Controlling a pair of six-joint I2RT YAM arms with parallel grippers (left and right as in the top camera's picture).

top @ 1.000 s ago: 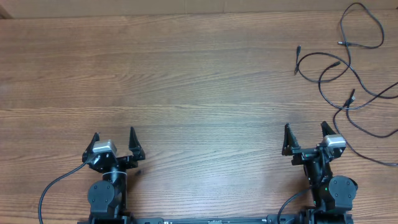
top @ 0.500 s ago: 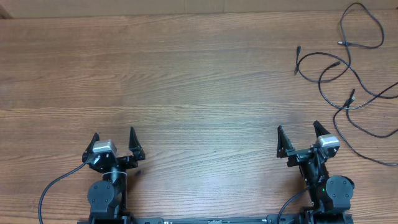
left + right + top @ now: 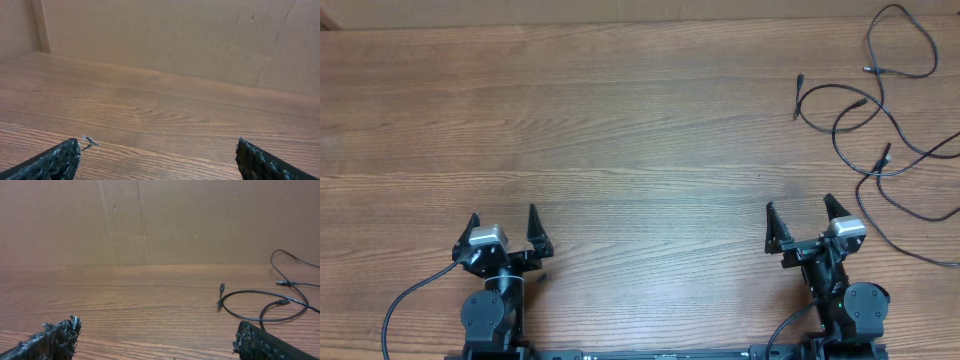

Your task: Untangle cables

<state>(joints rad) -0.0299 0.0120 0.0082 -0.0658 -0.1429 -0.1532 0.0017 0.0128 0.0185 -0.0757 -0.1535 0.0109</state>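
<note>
Closest to us, our left hand (image 3: 502, 214) is released, its fingers (image 3: 60, 160) spread as wide as they go and holding nothing; the wooden surface (image 3: 640, 130) stretches ahead of it. Our right hand (image 3: 799, 204) is spread just as wide and holds nothing either. Ahead of the right hand and off to its right, well apart from its fingertips, the cables (image 3: 884, 156) lie on the surface in loose, overlapping loops. One small plug (image 3: 221, 288) sits nearest the hand's centre line. Beyond stands a brown wall (image 3: 150, 220).
</note>
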